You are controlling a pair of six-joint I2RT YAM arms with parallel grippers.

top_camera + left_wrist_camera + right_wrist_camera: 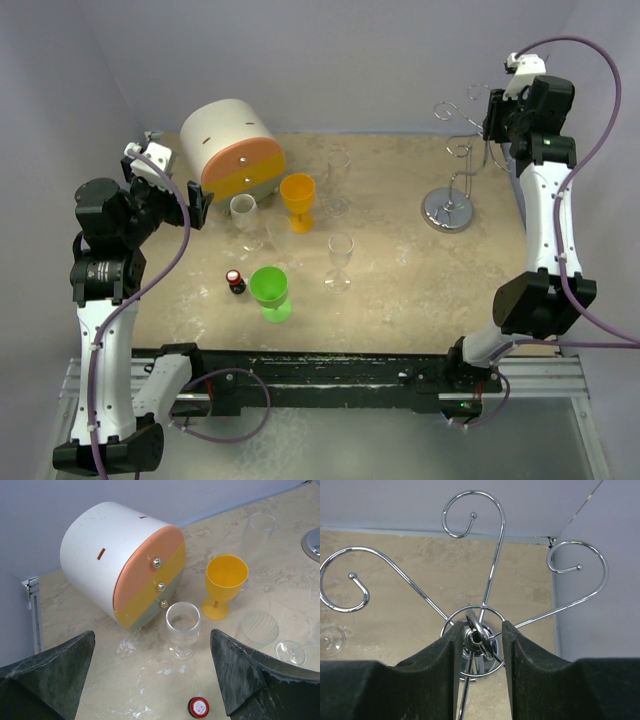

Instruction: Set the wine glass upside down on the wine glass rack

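The wine glass rack [448, 210] stands at the back right on its round chrome base, with curly arms [492, 540] spreading from the pole. My right gripper [480, 626] hovers over its top. The jaws straddle the small top loop [481, 637] with a gap on the right side, and they hold nothing. A clear stemmed wine glass [340, 260] stands upright mid-table, far from the rack. My left gripper [152, 632] is wide open and empty above the table's left side, to the left of a short clear glass [182, 629].
A round white drawer box [232, 150] with orange and yellow fronts sits at the back left. An orange goblet [298, 200], a green goblet [270, 293], a tall clear glass [338, 180] and a small red-capped bottle [235, 282] stand around the middle.
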